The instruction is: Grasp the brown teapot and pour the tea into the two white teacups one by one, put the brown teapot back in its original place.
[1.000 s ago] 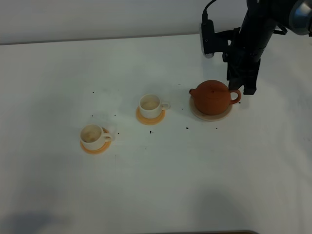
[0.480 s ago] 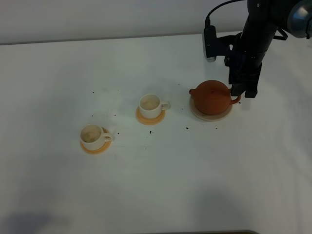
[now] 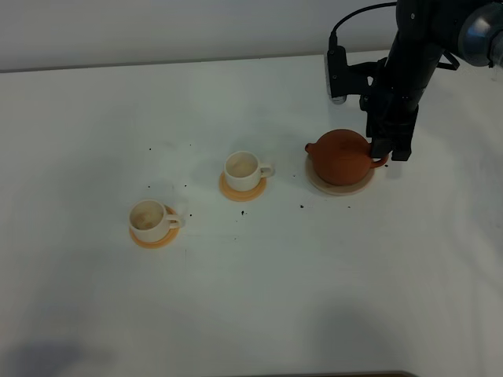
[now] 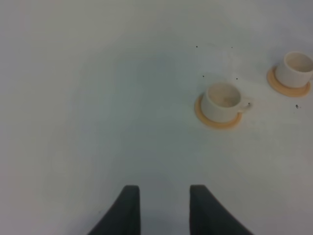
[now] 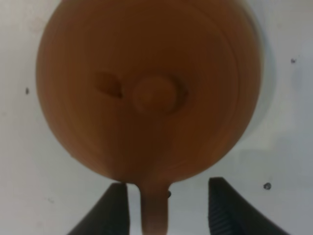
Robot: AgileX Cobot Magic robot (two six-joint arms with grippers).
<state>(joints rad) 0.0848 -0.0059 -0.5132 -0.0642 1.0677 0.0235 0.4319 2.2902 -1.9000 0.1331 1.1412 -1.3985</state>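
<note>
Brown teapot (image 5: 146, 93) sits upright on its beige coaster (image 3: 336, 188). My right tool (image 5: 167, 196) stands on the teapot's handle side, jaws wide, straddling the loop handle (image 5: 154, 213) with a gap each side. Nothing held. Spout points toward the cups.

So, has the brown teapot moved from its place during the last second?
No. The brown teapot sits on the beige coaster exactly as before, with the open right claw straddling its handle.
</note>
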